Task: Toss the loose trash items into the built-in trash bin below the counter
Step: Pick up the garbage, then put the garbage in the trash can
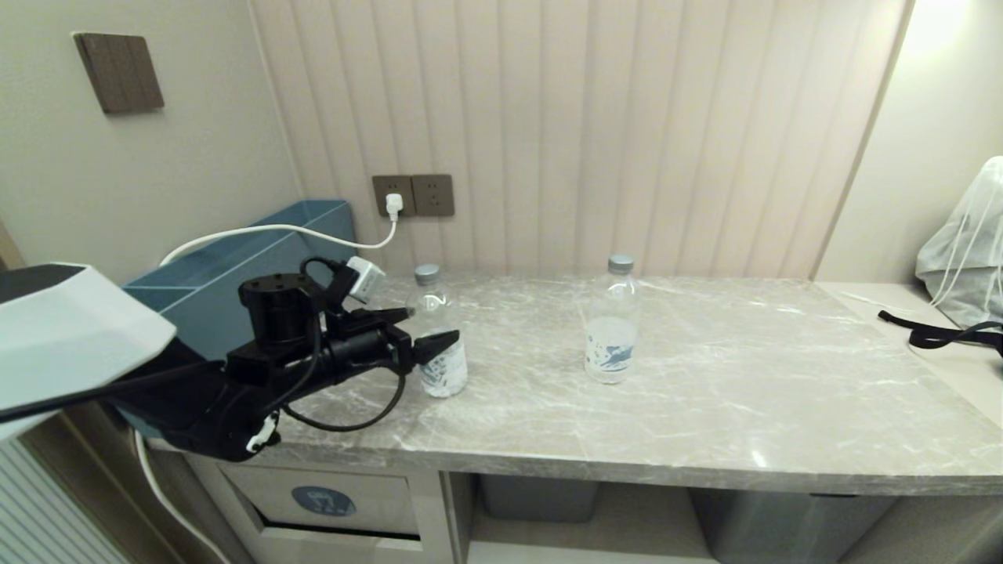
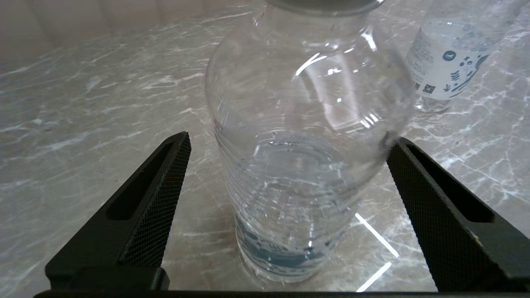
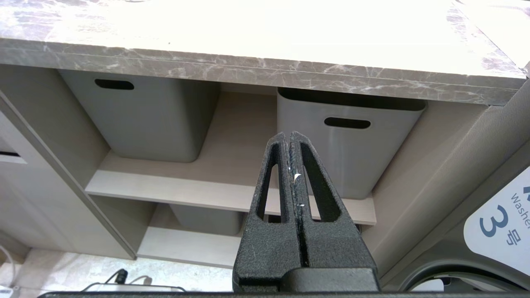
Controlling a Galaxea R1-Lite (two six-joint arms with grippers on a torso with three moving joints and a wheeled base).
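The left pincer (image 1: pixel 423 329) stands wide open, level over the worktop (image 1: pixel 705 376), its two fingers (image 2: pixel 157 198) flanking the nearer bottle (image 1: pixel 440 337) without pressing it; in the left wrist view a gap shows on one side, while the other finger sits just at the bottle's wall. That bottle stands upright directly between the fingers, its grey cap above them and its printed label below.

The step in hand looks like the approach to grasp the first piece of trash. Next, the fingers probably need to close squarely on the thin clear body, gently enough not to crush or tip it, then lift.

Beyond this pincer, well apart along the worktop, the second bottle (image 1: pixel 612 321) stands upright. Below and behind the pincer, under the worktop edge, is the trash bin flap (image 1: pixel 329 501) with its blue icon.

The right pincer (image 3: pixel 292 198) is parked low before the shelves, fingers pressed together, holding nothing.
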